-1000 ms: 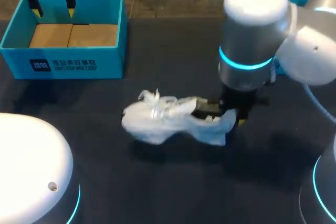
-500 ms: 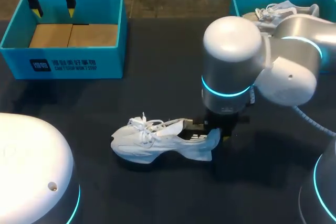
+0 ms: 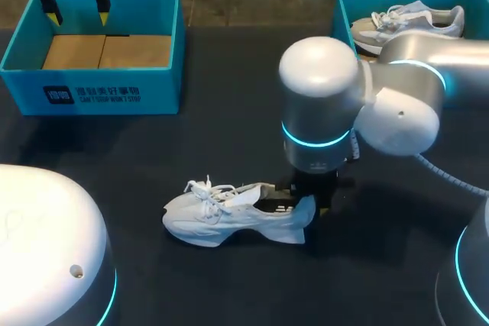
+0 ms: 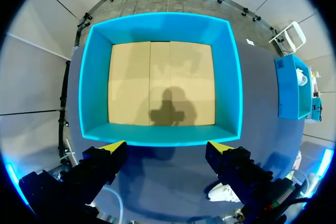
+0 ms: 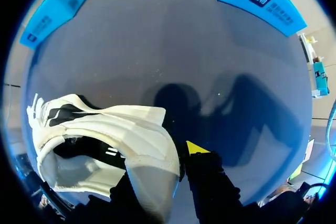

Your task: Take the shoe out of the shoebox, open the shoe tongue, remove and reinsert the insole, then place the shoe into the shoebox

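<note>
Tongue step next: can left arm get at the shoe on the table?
Probably yes: left gripper is open over the empty shoebox, shoe laces are uncovered, right gripper grips only the heel.

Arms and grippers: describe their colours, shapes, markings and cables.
Both arms are glossy white with rounded, bulbous joints. The right arm has a glowing cyan ring and a grey cable trailing from it. The left arm shows a cyan ring too. The left gripper has black fingers with yellow tips. The right gripper is black, with one yellow tip showing.
</note>
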Controlling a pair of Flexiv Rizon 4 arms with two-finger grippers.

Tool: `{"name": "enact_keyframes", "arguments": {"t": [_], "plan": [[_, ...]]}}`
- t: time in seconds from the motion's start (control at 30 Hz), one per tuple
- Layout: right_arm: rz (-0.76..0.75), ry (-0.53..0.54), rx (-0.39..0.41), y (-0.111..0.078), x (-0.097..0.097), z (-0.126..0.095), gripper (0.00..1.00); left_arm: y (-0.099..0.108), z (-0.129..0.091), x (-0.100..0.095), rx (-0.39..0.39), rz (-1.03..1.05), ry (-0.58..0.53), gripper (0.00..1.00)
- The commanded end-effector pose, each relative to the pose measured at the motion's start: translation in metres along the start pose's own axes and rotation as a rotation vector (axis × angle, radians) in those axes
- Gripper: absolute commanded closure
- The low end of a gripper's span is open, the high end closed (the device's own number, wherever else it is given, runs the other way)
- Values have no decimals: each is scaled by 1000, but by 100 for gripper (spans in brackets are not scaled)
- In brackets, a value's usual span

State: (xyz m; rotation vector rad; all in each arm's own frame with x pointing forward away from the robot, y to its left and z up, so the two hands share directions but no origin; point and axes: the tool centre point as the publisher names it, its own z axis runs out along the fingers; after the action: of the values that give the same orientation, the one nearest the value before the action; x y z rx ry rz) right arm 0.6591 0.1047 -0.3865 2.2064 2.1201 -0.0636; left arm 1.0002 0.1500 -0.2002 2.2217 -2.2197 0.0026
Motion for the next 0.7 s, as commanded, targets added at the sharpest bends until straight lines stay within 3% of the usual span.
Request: {"name": "enact_keyframes", "arguments": {"t": [0.03,0.3,0.33,0.37,0.43,0.7], "plan": [[1,7,4,0,3,9,100,0,0,0,0,0,-1,0],[-1,29,6,0,2,14,98,0,0,0,0,0,-1,0],[-1,31,7,0,2,14,89,0,0,0,0,0,-1,0],[0,38,7,1,1,13,73,0,0,0,0,0,-1,0],[1,45,2,0,0,8,0,0,0,0,0,0,-1,0],[4,133,6,-2,-10,-37,0,0,0,0,0,0,-1,0]]}}
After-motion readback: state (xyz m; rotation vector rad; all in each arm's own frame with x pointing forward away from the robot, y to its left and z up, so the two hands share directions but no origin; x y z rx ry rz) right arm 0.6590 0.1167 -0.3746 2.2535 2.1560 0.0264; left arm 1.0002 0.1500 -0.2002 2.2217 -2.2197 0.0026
